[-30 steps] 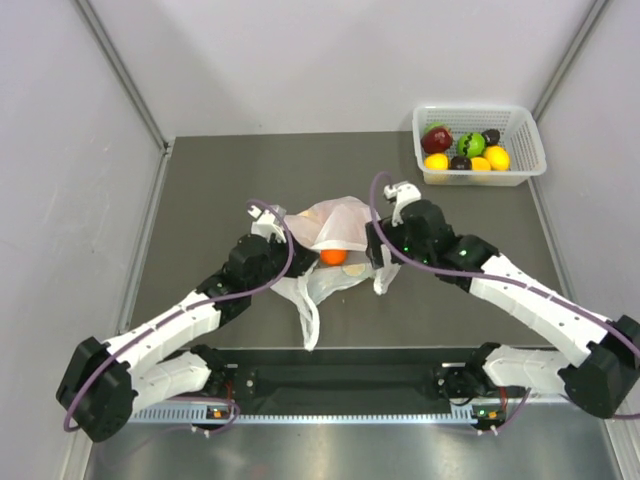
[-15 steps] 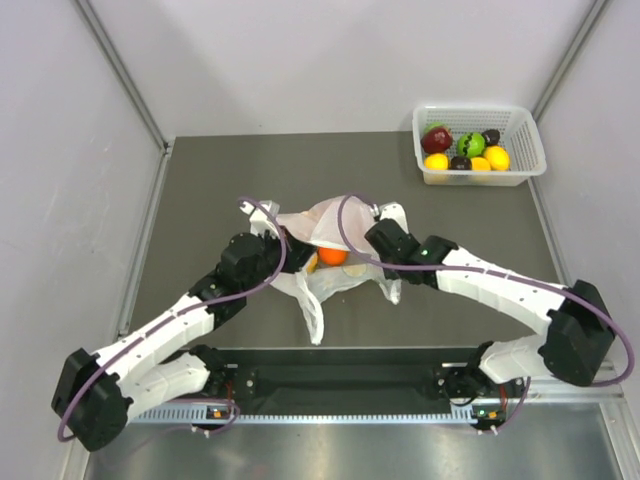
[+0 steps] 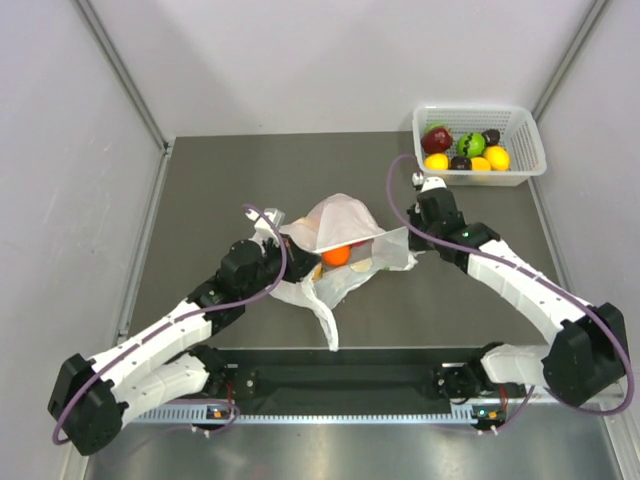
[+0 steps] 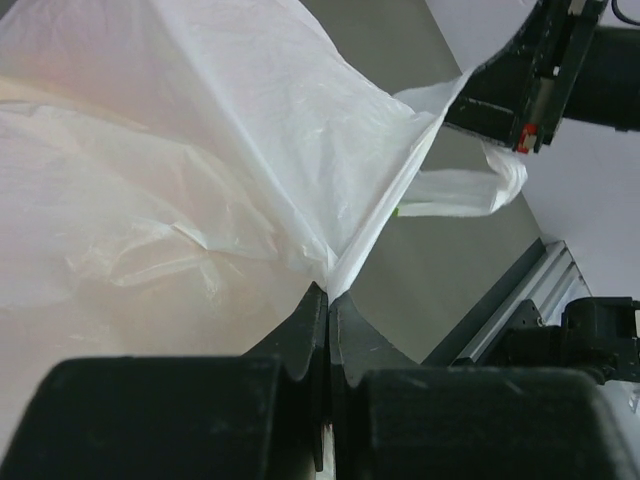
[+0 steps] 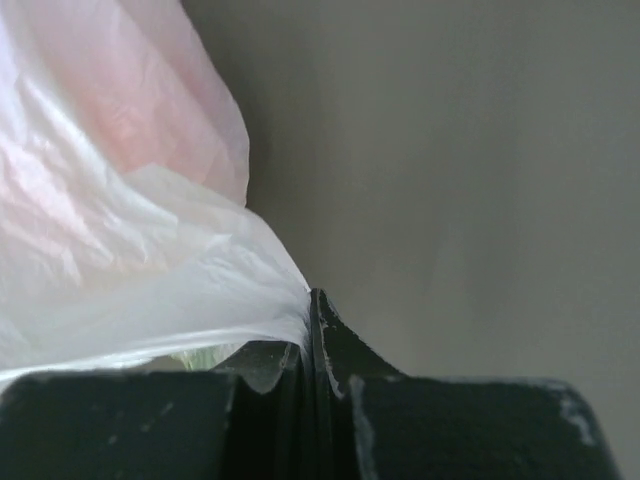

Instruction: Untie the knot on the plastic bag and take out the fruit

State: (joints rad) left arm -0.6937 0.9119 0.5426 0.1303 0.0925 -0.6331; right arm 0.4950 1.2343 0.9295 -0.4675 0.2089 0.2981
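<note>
Thin translucent white plastic bag (image 3: 345,222) at tabletop (image 3: 220,170) centre, mouth stretched. Left gripper (image 4: 328,298) jaws clamp its 9 o'clock edge, right gripper (image 5: 310,300) jaws its 3 o'clock edge. Knot apparently undone. Next: one gripper releases, reaches small round orange fruit (image 3: 336,256).

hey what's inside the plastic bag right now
One round orange fruit shows at the open mouth of the plastic bag. The crinkled plastic covers much of the rest, so other fruit can be seen only in part.

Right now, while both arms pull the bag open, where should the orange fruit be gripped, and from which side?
Probably across the round middle of the orange fruit, coming from the near side: the plastic bag gapes on that side, while its lifted sheet covers the fruit's far side. One pair of jaws must release the bag first.
</note>
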